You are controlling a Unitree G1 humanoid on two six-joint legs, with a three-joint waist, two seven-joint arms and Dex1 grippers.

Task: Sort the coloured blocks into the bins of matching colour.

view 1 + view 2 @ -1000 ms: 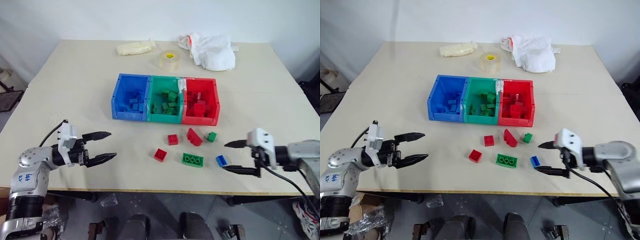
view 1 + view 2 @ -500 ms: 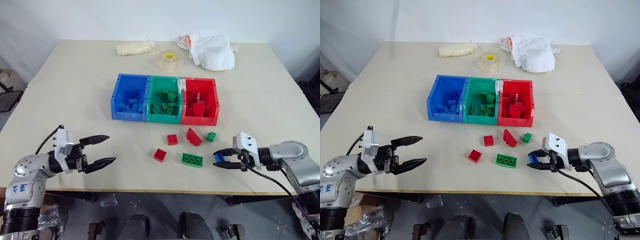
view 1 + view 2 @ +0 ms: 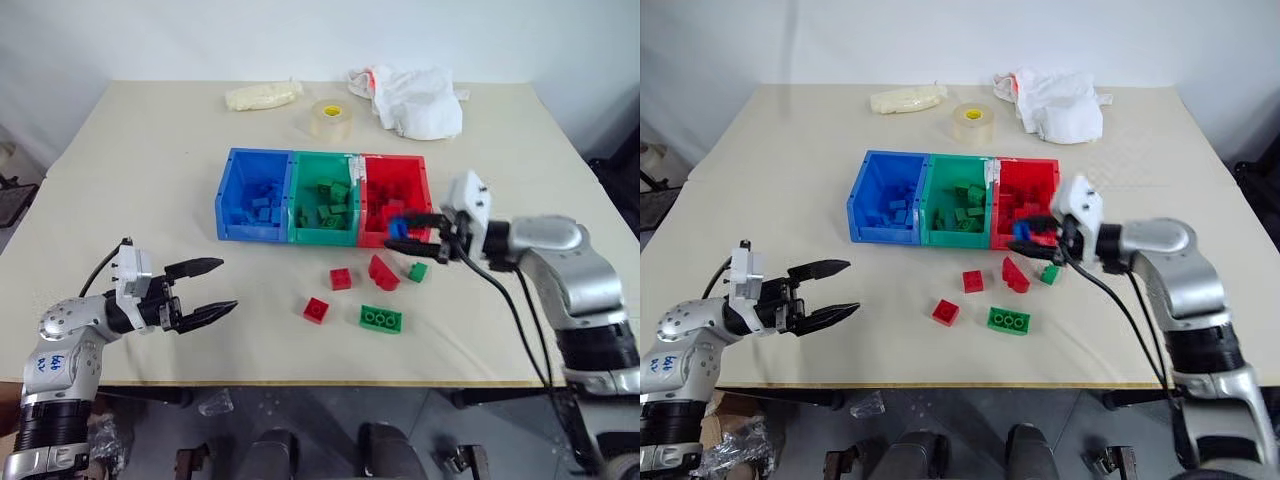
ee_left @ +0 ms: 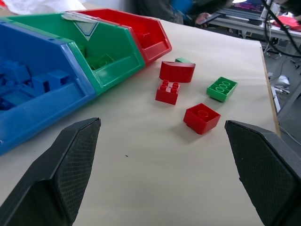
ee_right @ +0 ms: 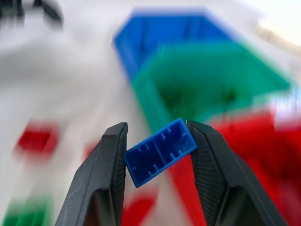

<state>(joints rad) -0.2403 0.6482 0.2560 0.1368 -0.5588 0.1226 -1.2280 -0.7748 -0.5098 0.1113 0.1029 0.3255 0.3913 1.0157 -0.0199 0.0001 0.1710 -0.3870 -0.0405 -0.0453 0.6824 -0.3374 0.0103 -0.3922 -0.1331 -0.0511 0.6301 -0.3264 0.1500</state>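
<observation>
The right end effector (image 3: 412,228) was clenched on a small blue block (image 5: 160,151), pinched between its two black fingers and tilted a little. It hung in the air by the front wall of the red bin (image 3: 392,237), not over the blue bin (image 3: 254,195) at the far left of the row. To do this step well, I think the arm should carry the block across the green bin (image 3: 325,198), stay above the rims, and let go only when it is fully over the blue one. The left end effector (image 3: 208,289) hung with its fingers spread wide and held nothing, near the front edge of the surface (image 3: 150,150). Three red blocks (image 3: 317,309) and two green ones (image 3: 381,319) lay in front of the bins.
</observation>
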